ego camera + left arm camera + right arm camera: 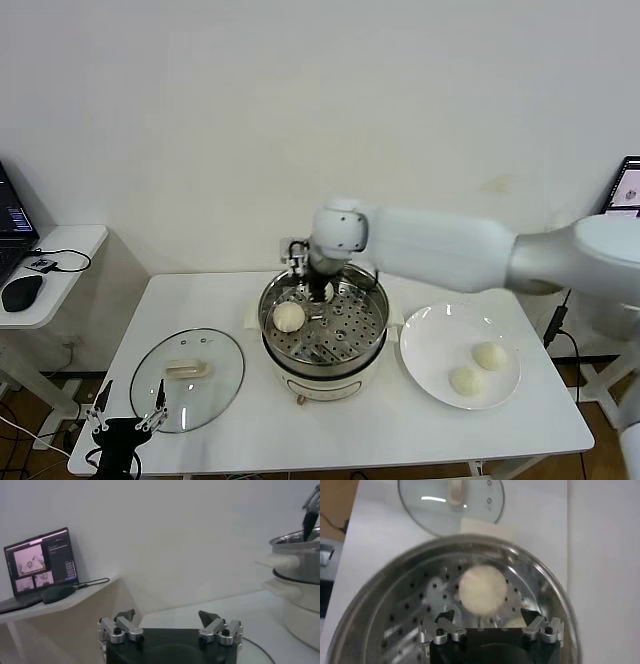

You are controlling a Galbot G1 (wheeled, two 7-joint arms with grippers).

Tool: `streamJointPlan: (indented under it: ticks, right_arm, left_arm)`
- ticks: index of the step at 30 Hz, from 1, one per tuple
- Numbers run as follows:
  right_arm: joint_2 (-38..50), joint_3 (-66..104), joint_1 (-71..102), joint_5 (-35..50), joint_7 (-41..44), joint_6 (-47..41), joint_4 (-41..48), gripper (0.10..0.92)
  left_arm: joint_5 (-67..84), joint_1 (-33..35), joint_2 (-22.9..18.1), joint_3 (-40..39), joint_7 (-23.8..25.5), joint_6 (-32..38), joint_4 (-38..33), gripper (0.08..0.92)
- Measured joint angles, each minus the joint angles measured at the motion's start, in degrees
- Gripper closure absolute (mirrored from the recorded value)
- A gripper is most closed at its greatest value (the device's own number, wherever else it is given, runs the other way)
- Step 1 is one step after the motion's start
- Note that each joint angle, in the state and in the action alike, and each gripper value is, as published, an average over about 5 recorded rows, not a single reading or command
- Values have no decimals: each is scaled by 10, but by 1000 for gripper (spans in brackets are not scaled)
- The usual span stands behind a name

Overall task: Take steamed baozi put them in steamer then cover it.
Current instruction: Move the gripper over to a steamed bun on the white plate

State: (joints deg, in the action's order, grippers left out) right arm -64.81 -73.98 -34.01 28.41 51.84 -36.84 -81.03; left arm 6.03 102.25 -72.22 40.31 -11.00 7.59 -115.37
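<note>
The right gripper [318,285] hangs inside the steamer [372,340] on the white desk [240,440], its fingers spread and holding nothing. One bun [289,316] sits on the perforated tray just beside the gripper, toward the robot's left, apart from the fingers; in the right wrist view the same bun [482,589] lies just beyond the open fingertips. A second pale shape right at the gripper may be another bun, though the wrist hides too much to say.

Two more buns [490,355] [465,381] wait on the white plate [425,345], on the steamer's right side. The glass lid [187,379] rests flat on the desk on the left, well apart from the pot.

The loading step looks about half done (covering comes last). The next move likely calls for the right arm to lift clear of the rim and cross to the plate for another bun.

The left gripper [127,418] idles open at the desk's near left edge, close to the lid.
</note>
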Motion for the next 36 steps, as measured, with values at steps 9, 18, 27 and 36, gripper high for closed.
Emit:
streamJointPlan:
  ticks: [9,18,27,36]
  right_arm:
    - [164,-10,-35,-68,66,57,-105,202]
    - [322,-3,-7,-155,91,111,-171,202]
    - [411,75,123,-248,83,151,-180,202]
    - [426,191,289,-307,61,169,-155,202]
  left_arm:
    - [-9,-1,-1,-10,1,-2,-2,177]
    - [-20,1,-7,-19,-1,-2,-3,177]
    - [-27,9,-14,-22,-4,0,-6,177]
    - [-31,18,-16,-17,-4,0,-8,177]
